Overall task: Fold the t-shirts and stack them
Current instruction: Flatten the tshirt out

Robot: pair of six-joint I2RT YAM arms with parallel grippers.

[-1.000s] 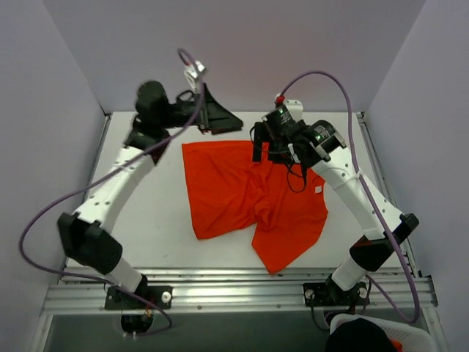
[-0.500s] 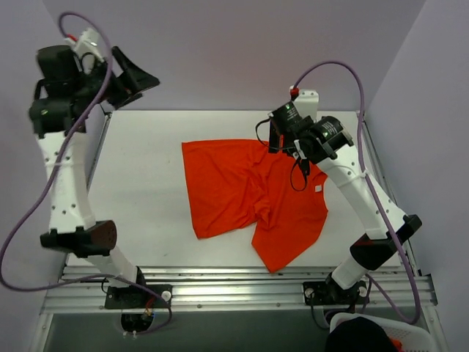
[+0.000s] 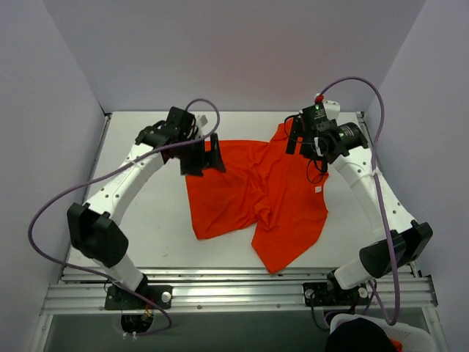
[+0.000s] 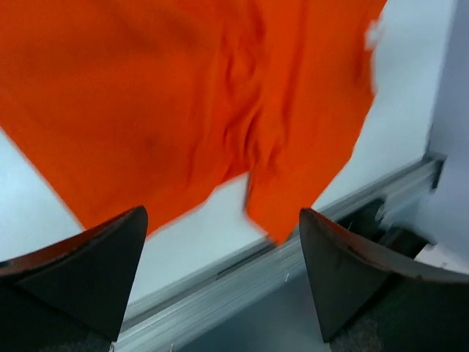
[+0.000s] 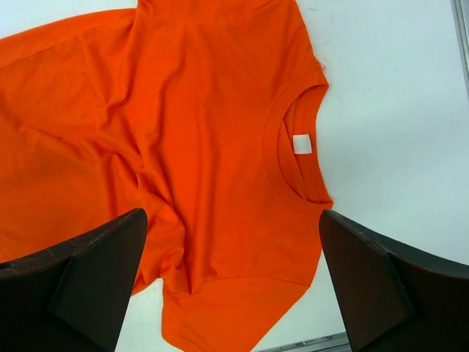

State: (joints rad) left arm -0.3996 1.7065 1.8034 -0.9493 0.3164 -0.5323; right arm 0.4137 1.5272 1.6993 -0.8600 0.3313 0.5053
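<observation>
So, t-shirt (image 3: pixel 249 198): rumpled, spread on table (image 3: pixel 146 213)
left gripper (image 3: pixel 205 158): fingers wide, empty
right gripper (image 3: pixel 300 143): fingers wide, empty, above shirt

Robot lab cell, not a home: a white bench (image 3: pixel 146 213) is boxed in by bare pale walls (image 3: pixel 242 51) on three sides; two arms (image 3: pixel 121 185) are bolted to an aluminium rail (image 3: pixel 234 292) at the near edge, with purple cables (image 3: pixel 357 78) left looping.

We see one plain orange-red t-shirt (image 3: pixel 249 191) lying loosely spread on the white table (image 3: pixel 146 213), with wrinkles bunched through its middle. Its collar (image 5: pixel 282 158) faces right, and there is a small white label (image 5: pixel 302 144) inside.
</observation>
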